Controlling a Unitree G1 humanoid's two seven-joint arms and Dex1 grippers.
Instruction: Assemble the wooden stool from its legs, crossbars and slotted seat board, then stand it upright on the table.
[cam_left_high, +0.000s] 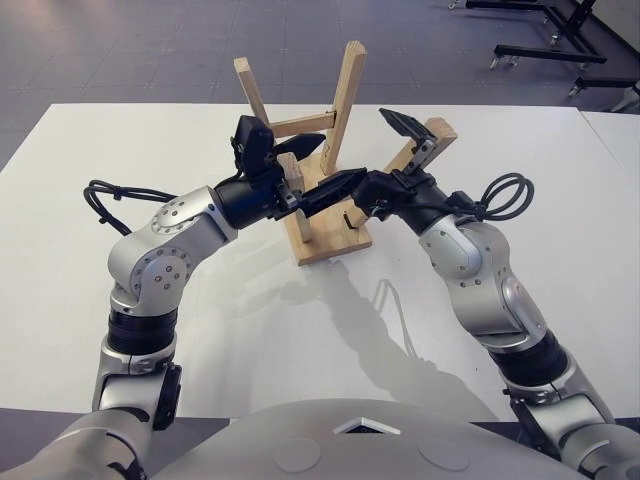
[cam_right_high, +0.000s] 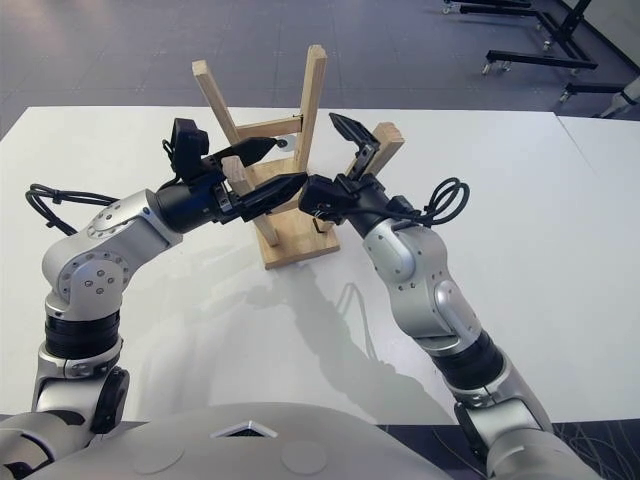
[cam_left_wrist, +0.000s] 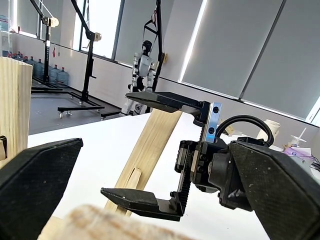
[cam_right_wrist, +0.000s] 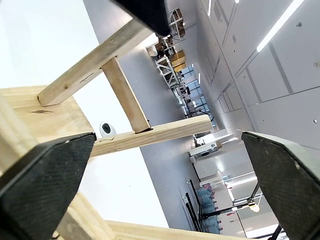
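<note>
the wooden stool (cam_left_high: 330, 242) is lying inverted on the desk (cam_left_high: 120, 160), seat board down and legs pointing up. the left claw (cam_left_high: 316, 168) is standing released about a near leg, and the right claw (cam_left_high: 385, 155) is gaping beside the right leg (cam_left_high: 442, 128). the stool is judged light, stiff and tippy, best gripped low on a leg. the left wrist view is presenting the right claw's spread side-on, which the head views are foreshortening

I am bending my left arm (cam_left_high: 170, 245) and right arm (cam_left_high: 470, 260) in toward the upper middle of the frame. My left gripper (cam_left_high: 318, 168) is holding its fingers wide apart. My right gripper (cam_left_high: 383, 155), just right of it, is gaping too.
</note>
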